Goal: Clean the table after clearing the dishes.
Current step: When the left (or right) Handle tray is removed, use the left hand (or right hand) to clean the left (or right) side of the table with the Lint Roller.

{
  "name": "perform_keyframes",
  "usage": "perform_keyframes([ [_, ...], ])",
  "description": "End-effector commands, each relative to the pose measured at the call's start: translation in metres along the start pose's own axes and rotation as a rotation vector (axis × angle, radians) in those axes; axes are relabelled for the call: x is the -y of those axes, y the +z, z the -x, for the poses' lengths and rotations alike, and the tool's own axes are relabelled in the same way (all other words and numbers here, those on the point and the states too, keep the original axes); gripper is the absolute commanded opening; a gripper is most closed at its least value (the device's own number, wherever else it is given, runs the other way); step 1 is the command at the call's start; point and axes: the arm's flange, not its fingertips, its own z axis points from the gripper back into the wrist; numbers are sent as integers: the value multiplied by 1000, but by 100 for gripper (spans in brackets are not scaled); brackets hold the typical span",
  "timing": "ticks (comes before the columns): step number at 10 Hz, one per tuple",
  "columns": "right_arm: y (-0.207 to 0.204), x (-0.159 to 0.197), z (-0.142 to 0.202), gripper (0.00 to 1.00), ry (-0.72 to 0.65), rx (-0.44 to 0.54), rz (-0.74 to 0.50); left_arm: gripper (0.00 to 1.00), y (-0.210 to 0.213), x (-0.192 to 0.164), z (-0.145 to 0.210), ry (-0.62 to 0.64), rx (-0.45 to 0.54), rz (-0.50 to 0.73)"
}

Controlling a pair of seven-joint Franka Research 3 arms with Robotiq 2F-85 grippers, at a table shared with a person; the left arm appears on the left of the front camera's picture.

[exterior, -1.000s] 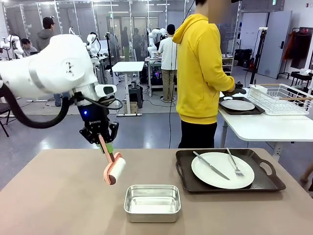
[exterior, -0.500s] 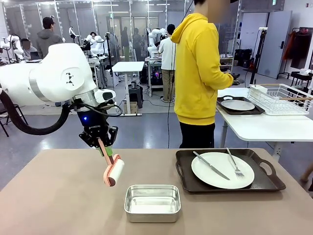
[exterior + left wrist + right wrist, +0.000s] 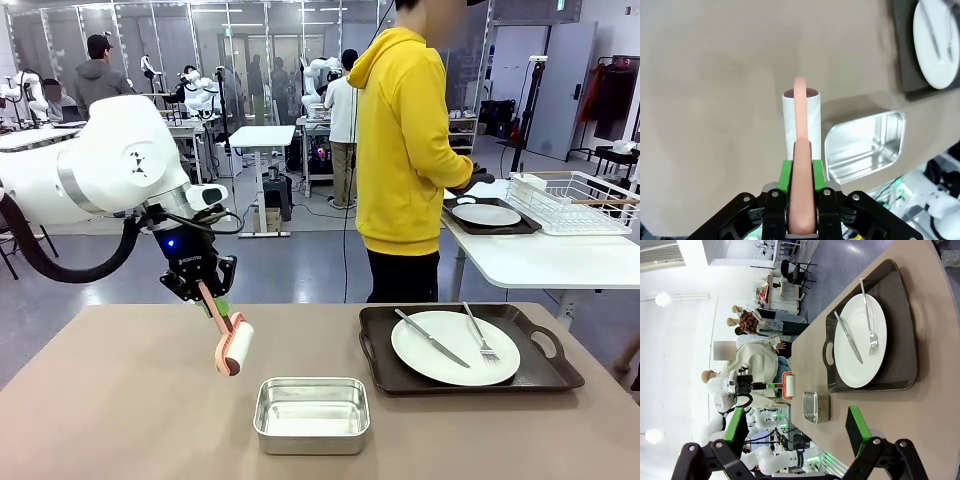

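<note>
The large rectangular table (image 3: 120, 400) with a matte taupe-brown top takes the near part of the front view. Behind its far edge stands a person in a yellow hooded sweater (image 3: 405, 150), turned toward a white side table (image 3: 540, 265). On that side table are one dark tray with a round white plate (image 3: 487, 214) and a white wire rack (image 3: 580, 200).

On the right part of the brown table lies a dark brown-black rectangular tray with handles (image 3: 545, 375). It holds a round white plate (image 3: 440, 365), and on the plate lie a silver knife (image 3: 430, 337) and a silver fork (image 3: 481, 335), apart from each other. Left of this tray, near the front edge, sits a small square steel pan (image 3: 312, 415).

The left gripper (image 3: 213, 303) is clenched on the pink handle of a lint roller with a white paper roll (image 3: 238, 345). The roller hangs tilted, low over the table and just beside the pan; I cannot tell if it touches the top.

The right gripper (image 3: 796, 426) has its jaws released, wide apart, holding nothing.
</note>
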Motion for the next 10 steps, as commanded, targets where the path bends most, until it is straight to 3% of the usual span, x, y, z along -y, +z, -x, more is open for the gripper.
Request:
perform_keyframes([
  [1, 1, -2, 2, 100, 5, -6, 6, 21, -12, -23, -2, 36, 55, 112],
  [5, 1, -2, 2, 100, 5, -6, 6, 21, -44, -61, -12, 69, 68, 246],
  [10, 1, -2, 2, 100, 5, -6, 6, 21, -76, -99, -28, 86, 59, 299],
])
